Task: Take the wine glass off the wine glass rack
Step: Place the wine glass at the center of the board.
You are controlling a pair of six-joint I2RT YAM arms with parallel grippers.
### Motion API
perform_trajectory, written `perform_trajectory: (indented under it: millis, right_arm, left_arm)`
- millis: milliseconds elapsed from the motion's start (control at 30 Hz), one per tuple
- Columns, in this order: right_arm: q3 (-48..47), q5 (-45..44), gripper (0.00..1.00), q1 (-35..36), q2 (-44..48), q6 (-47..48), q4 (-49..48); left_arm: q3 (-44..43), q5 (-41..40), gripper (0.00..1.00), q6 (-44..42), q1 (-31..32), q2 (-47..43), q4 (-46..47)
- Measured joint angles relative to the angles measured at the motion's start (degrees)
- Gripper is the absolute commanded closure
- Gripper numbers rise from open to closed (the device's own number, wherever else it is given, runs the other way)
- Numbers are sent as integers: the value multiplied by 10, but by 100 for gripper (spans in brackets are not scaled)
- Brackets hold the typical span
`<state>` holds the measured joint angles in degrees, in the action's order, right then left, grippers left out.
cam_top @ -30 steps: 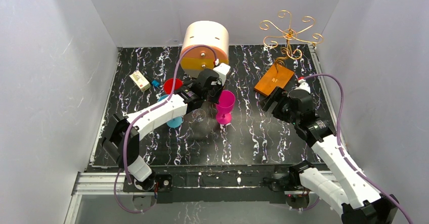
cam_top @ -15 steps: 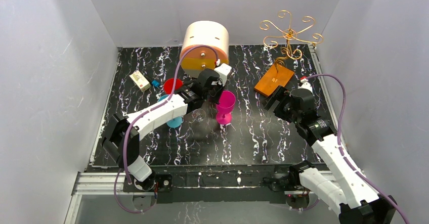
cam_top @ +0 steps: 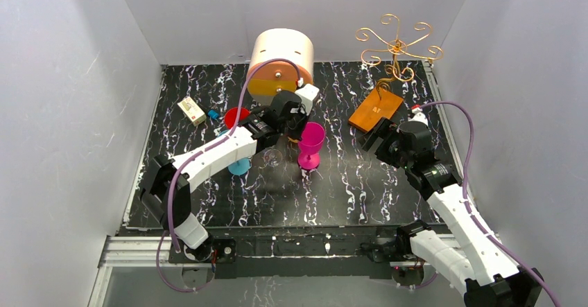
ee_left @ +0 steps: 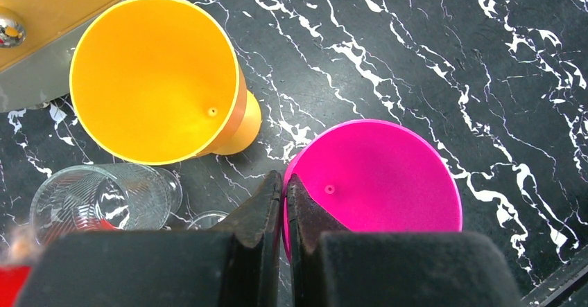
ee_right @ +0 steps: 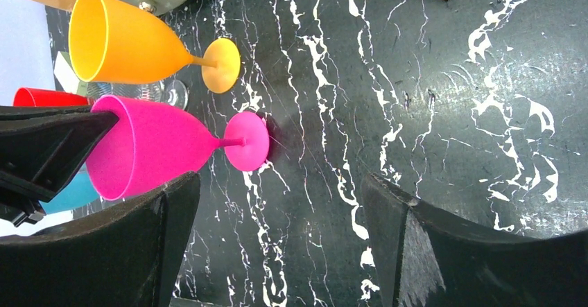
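Tabletop: a black, white-veined marble-patterned tabletop [cam_top: 347, 189] carried everything.
Far left: a small cream rectangular box [cam_top: 192, 111] lay near the left edge.
Left cluster: a red plastic glass [cam_top: 236, 116] and a teal plastic glass [cam_top: 239, 167] stood partly hidden by the left arm, with a clear ribbed glass [ee_left: 97, 199] near them.
Left end effector: the left end effector [ee_left: 283, 179] was narrow, its fingers together, with the tips at the rim of the pink plastic wine glass [cam_top: 310, 143]. Whether the rim sat between them could not be told.
Wine glass: it stood upright on the tabletop, with an orange plastic wine glass [ee_left: 156, 78] just beside it.
Centre back: a round cream-and-orange drawer box [cam_top: 281, 57] stood at the far edge.
Right end effector: the right end effector [ee_right: 277, 182] was spread wide over the tabletop.
Rack: the thin gold wire wine glass rack [cam_top: 396, 44] stood upright in the far right corner on its flat orange-brown wooden base [cam_top: 375, 109], well apart from the pink glass.
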<state>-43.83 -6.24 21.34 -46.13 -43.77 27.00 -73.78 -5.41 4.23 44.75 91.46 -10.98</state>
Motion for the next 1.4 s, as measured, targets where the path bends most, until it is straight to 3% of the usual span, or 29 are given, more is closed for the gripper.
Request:
perform_trajectory:
  millis: [533,1000,1400]
  right_arm:
    - [0,2,6,-6,0,4,0]
    - [-4,-4,6,-13,0,14,9]
    - [-39,-11,6,-14,0,28,21]
  left_arm:
    - [-7,-2,96,1,0,27,15]
    - [-17,-28,69,7,0,27,-9]
    - [-56,-33,56,7,0,27,-34]
